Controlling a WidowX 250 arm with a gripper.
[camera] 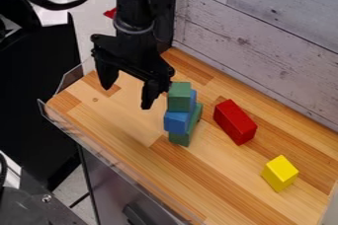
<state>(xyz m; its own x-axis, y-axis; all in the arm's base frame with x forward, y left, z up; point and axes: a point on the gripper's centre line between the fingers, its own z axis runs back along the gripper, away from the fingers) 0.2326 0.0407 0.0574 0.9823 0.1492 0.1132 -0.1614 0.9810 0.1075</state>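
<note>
Nearest, right of the green-and-blue stack [178, 121], sits the yellow block [280, 173]. The red block [235, 122] lies closer to this stack, also right. Just left of the stack, the gripper [126, 98] hangs empty, its fingers apart.

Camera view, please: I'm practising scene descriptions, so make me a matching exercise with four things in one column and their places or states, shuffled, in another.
Things
1. Red block
2. End effector
3. Yellow block
4. Blue block

Places or states
A. Lowest of the blocks in the view
B. Sandwiched between two green blocks
C. On the wood, just right of the stack in the view
D. Open, left of the stack in the view

Right pairs: 1-C, 2-D, 3-A, 4-B
</note>
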